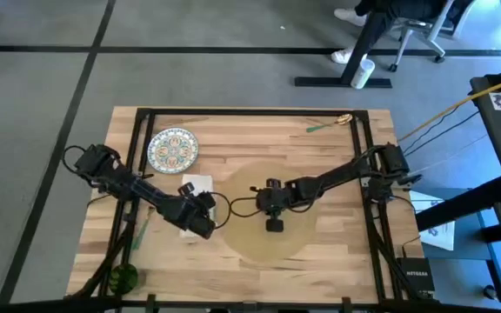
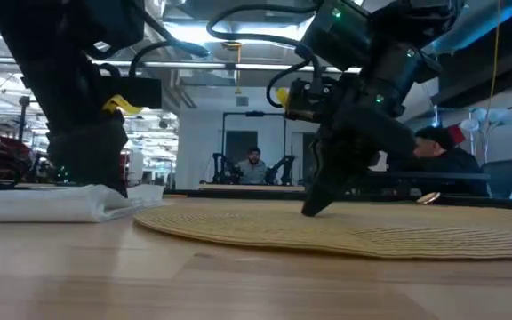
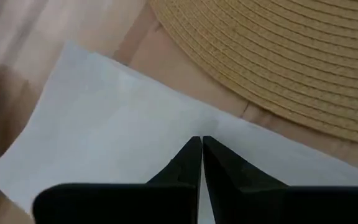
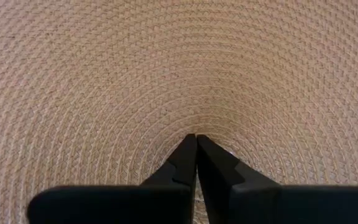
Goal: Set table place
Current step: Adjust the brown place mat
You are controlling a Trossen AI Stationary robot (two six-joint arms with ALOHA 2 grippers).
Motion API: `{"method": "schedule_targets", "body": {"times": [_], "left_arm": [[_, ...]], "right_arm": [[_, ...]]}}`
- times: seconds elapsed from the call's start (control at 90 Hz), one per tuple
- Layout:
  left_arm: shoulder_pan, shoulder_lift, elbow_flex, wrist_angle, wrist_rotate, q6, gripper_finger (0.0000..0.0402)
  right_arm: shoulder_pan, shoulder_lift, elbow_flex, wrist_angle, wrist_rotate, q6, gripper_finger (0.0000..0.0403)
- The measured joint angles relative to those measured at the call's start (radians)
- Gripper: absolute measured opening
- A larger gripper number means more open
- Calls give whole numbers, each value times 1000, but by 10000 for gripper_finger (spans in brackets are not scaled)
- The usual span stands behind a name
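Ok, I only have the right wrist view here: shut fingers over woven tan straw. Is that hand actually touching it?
Observer: Yes. In the low view the right hand has its tips on the large round tan woven placemat.
Operator: And the other arm?
Observer: The left hand is shut, over a white rectangular paper napkin beside the mat.
Operator: Any plate on the mat?
Observer: No. The small round patterned plate sits on the light wooden table, on the left arm's side.

On the table (image 1: 337,248) the placemat (image 1: 296,236) lies near the middle, toward the front edge. A napkin (image 1: 197,186) lies just left of it, and a plate (image 1: 172,149) sits behind the napkin toward the far left corner. The left gripper (image 1: 205,228) is over the napkin; the right gripper (image 1: 274,224) is on the placemat.
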State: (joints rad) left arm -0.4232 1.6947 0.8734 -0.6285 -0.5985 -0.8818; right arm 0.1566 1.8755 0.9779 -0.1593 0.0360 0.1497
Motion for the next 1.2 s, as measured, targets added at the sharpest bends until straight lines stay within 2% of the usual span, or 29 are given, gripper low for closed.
{"method": "schedule_targets", "body": {"times": [0.378, 0.756, 0.967, 1.089, 1.2], "left_arm": [[11, 48, 2, 135, -4, 43, 0], [4, 42, 109, -102, -34, -2, 0], [41, 42, 70, -181, -44, -122, 0], [70, 42, 24, -160, -44, -157, 0], [76, 42, 10, -91, -30, -113, 0]], "right_arm": [[0, 0, 0, 0, 0, 0, 0], [0, 0, 0, 4, -1, 0, 0], [0, 0, 0, 8, 0, 0, 0], [0, 0, 0, 9, 0, 0, 0], [0, 0, 0, 9, -2, 0, 0]]}}
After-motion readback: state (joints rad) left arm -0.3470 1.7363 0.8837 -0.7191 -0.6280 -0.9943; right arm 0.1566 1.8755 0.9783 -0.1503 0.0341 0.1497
